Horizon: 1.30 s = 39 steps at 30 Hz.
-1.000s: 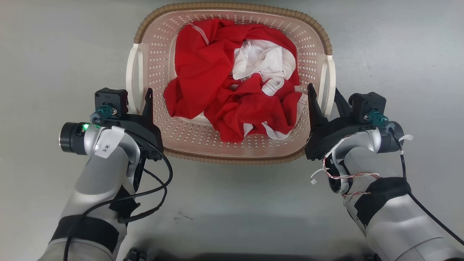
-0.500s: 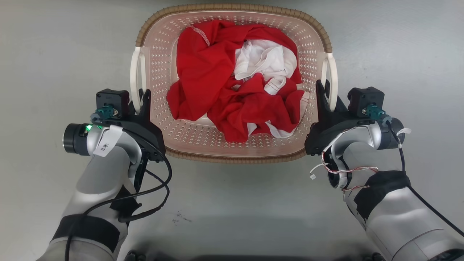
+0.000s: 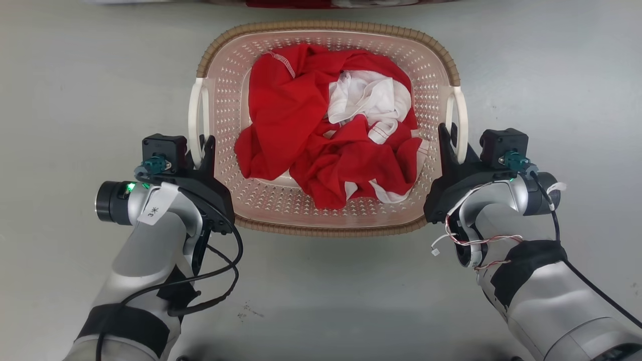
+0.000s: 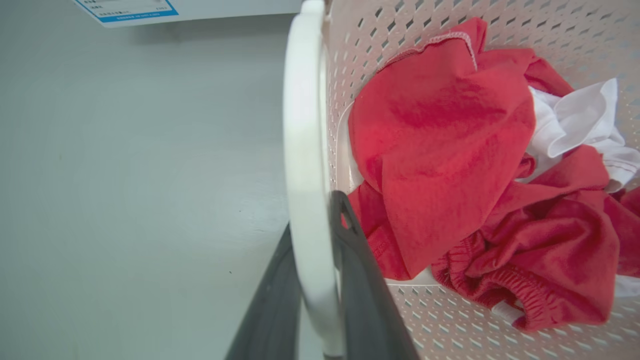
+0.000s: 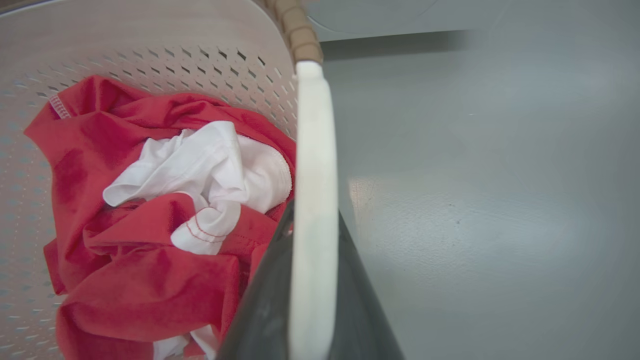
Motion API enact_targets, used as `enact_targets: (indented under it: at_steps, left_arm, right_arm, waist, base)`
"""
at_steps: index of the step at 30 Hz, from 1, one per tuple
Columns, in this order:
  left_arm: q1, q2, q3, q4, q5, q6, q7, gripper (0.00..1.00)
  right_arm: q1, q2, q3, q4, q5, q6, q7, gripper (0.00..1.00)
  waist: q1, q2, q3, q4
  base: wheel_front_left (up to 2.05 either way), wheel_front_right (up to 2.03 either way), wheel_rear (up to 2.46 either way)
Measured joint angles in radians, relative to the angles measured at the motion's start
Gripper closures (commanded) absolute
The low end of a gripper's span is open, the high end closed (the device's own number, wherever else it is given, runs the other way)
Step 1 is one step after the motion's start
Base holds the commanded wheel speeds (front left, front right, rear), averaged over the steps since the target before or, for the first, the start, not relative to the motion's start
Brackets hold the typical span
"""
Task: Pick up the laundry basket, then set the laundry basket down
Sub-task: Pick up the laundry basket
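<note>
Basket (image 3: 326, 25) lies centred in the head view on a grey floor (image 3: 75, 90), long sides running left to right, brown rim broken at both sides by the white handles. Contents: crumpled red cloth (image 3: 291, 115) covering most of the bottom, with white cloth (image 3: 368, 95) bunched on it toward the right. Left gripper (image 3: 199, 148) sits at the near end of the left handle (image 3: 193, 115), one dark finger inside the basket wall and the other outside the handle. Right gripper (image 3: 453, 143) sits likewise at the near end of the right handle (image 3: 461, 118). Both forearms reach in from the bottom corners. Whether the basket bears on the floor or hangs clear of it cannot be told.

Left wrist view: the white handle (image 4: 305, 150) runs up between the two fingers (image 4: 360, 290). Both fingers lie against it with no gap visible, so the jaws are closed on the handle. Perforated wall and red cloth (image 4: 440, 165) are on the right and bare floor on the left. A white panel with a blue-edged label (image 4: 125, 9) sits at the top edge.

Right wrist view: the white handle (image 5: 312, 200) runs up between the fingers (image 5: 260, 310), which press it from both sides, so the jaws are closed on it. Brown rim (image 5: 295, 30) meets the handle's far end. Red and white cloth (image 5: 200, 170) lie on the left, floor on the right.
</note>
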Motion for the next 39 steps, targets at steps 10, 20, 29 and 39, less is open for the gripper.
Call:
enact_targets:
  at_steps: [10,20,29,39]
  left_arm:
    - [0.051,0.004,-0.085,-0.038,-0.073,0.027,0.015,1.0]
    - [0.104,0.007,-0.17,-0.05,-0.131,0.061,0.052,1.0]
    - [0.181,0.006,-0.236,-0.048,-0.177,0.078,0.096,1.0]
    - [0.285,0.006,-0.297,-0.046,-0.231,0.087,0.141,1.0]
  right_arm:
    - [0.001,-0.001,0.041,0.041,0.042,0.0,0.016,1.0]
    - [0.027,-0.001,0.083,0.077,0.079,0.0,0.044,1.0]
    - [0.104,0.002,0.128,0.107,0.12,0.001,0.081,1.0]
    - [0.217,0.004,0.183,0.108,0.17,0.001,0.116,1.0]
  waist:
    - [0.0,0.0,-0.057,-0.004]
    - [0.0,0.0,-0.133,-0.011]
    - [-0.0001,-0.0001,-0.218,-0.014]
    - [-0.0001,-0.0001,-0.339,-0.016]
  base:
    - [0.0,0.0,0.0]
    - [0.0,0.0,0.0]
    - [0.0,0.0,0.0]
    - [0.0,0.0,0.0]
